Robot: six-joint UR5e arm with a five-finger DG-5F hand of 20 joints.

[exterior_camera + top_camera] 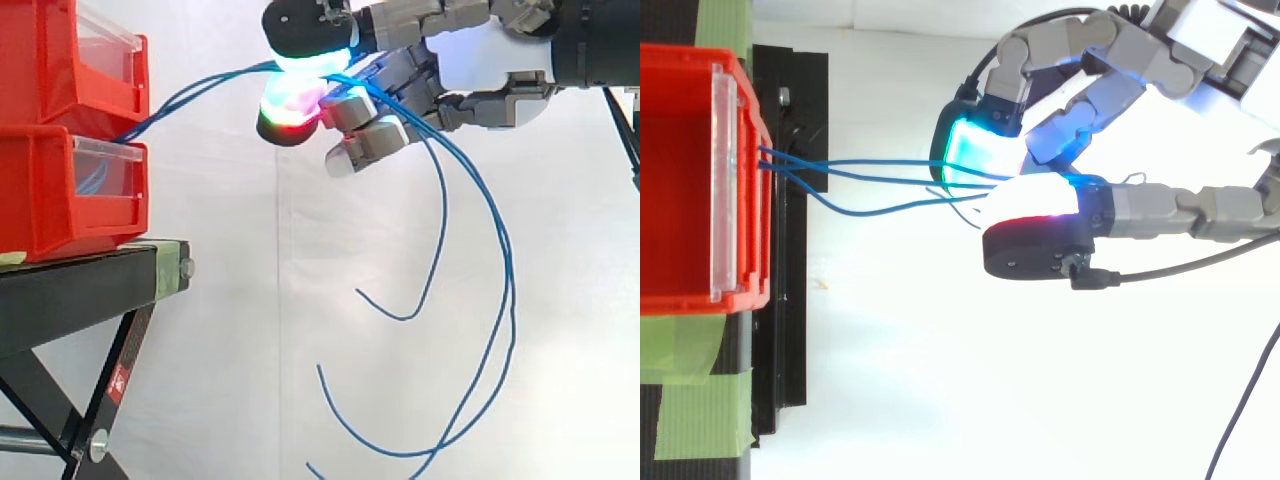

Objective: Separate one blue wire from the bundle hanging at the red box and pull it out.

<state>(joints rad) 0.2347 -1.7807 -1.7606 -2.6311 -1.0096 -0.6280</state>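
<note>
Hand [480, 60] high up, at side view's upper right. Fingers curled, glowing pads [300, 62] pressed together, pinching blue wires [870, 180]. 3 wires counted from above, leaving front of lower red bin [60, 190] just under upper red bin [70, 60], spanning the gap to the pinch; lowest 1 sagging. Can't tell how many actually clamped. Past the pinch: draped across fingers, hanging in long loops, 3 free ends dangling against white curtain [250, 350]. Both bins on black stand [90, 285], green tape [690, 400] on it beside the bin.
</note>
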